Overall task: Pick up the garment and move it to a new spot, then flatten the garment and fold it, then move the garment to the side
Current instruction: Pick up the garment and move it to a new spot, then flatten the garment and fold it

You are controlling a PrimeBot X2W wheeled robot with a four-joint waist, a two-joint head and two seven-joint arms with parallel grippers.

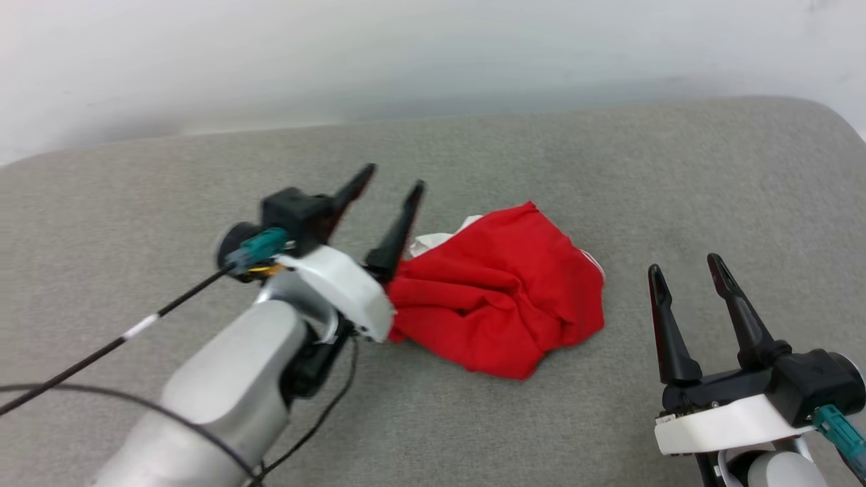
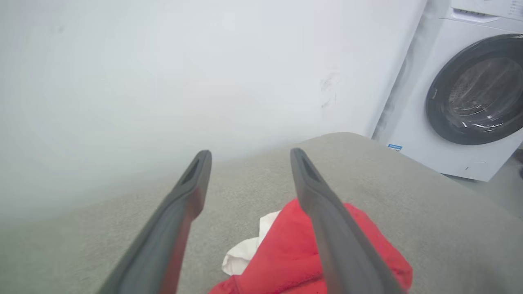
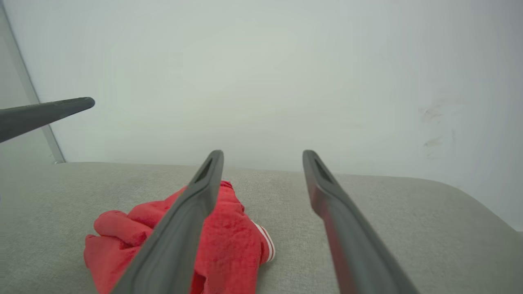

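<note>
The garment [image 1: 497, 297] lies crumpled in a red heap on the grey padded surface [image 1: 609, 169], with a bit of white cloth at its far left and striped trim on its right. My left gripper [image 1: 395, 184] hovers open just left of the heap, fingers spread and empty. In the left wrist view the garment [image 2: 282, 253] sits under the right finger [image 2: 327, 220]. My right gripper [image 1: 687, 265] stands open and empty to the right of the heap. The right wrist view shows the garment [image 3: 233, 241] behind its left finger [image 3: 184, 228].
A pale wall runs behind the grey surface. A white washing machine [image 2: 470, 90] with a dark round door stands beyond the surface's rounded corner in the left wrist view. Black cables [image 1: 101, 352] trail off my left arm at the lower left.
</note>
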